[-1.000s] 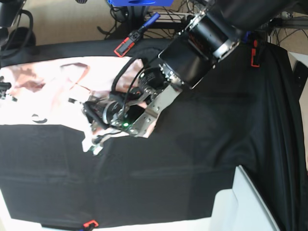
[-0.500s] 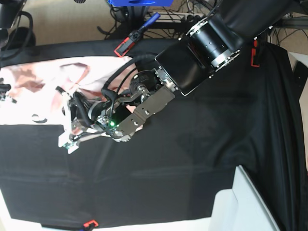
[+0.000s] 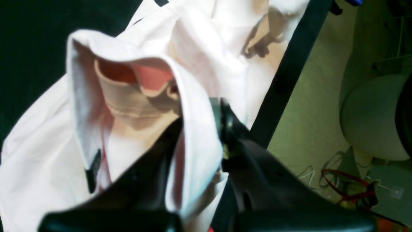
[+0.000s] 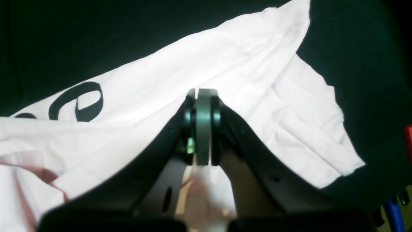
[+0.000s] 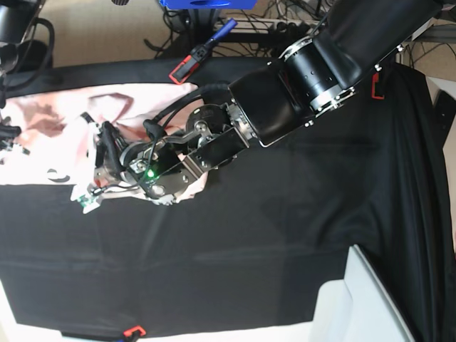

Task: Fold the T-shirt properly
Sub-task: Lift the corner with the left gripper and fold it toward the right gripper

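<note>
Both end effectors clamped, left end effector (image 3: 199, 135) pinching T-shirt (image 3: 42, 167) fold

The T-shirt (image 4: 244, 74) is seen as pale pink, almost white where brightly lit, with bold black printed lettering (image 4: 77, 102) and a deeper salmon pink inside its folds (image 3: 141, 75). The tabletop (image 5: 285, 235) is covered in plain black cloth. The left claw (image 3: 199, 135) is black, and a small green light (image 5: 150, 172) is lit on the arm.

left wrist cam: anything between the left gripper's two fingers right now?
Yes: a fold of the wrinkled pale pink cotton T-shirt is pinched between the left gripper fingers, clear in the left wrist view.
</note>
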